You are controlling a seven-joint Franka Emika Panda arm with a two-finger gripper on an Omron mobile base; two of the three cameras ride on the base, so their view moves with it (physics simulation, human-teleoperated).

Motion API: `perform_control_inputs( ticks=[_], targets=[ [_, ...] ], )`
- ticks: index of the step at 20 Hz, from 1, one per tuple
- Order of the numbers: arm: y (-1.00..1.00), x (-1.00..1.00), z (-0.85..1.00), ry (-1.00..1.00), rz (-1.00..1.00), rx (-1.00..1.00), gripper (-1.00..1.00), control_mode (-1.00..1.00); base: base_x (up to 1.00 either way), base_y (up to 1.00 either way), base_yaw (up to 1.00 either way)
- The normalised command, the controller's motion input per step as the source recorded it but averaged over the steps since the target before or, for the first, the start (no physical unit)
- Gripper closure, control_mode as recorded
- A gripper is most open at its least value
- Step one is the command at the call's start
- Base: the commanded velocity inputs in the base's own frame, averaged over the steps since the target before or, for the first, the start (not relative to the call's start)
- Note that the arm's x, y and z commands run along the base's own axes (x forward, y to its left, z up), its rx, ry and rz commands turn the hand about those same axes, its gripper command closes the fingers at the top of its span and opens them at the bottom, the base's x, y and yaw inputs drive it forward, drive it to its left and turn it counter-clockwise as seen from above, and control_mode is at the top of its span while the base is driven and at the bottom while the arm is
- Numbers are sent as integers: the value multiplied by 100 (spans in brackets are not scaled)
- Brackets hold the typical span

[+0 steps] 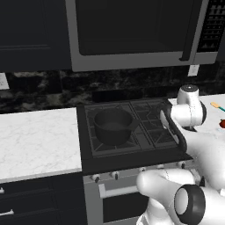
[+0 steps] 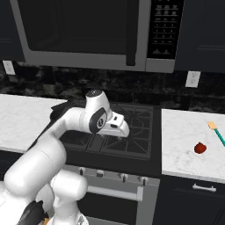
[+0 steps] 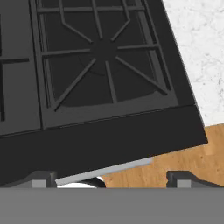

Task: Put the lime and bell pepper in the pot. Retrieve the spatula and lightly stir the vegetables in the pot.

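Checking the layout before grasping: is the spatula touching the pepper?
Apart. The right base view shows bare white counter between the spatula and the pepper, which sits nearer the counter's front edge.

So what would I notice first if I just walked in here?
Probably the big white arm stretched over the black stove, its open tool pointing down at a front burner. Then the black pot on the stove's left side. On the white counter to the right, the red pepper and the spatula stand out.
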Motion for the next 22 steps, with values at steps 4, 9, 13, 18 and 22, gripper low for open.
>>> perform_control_inputs(
  ticks=[4,9,13,18,22],
  targets=[
    [-100,0,0,11,-11,1,-100,-100,0,0,0],
    [-100,0,0,7,-1,9,-100,-100,0,0,0],
    [-100,0,0,2,0,12,-100,-100,0,0,0],
    [-100,0,-1,0,0,12,-100,-100,0,0,0],
    [-100,0,-25,-12,0,3,-100,-100,0,0,0]
  ],
)
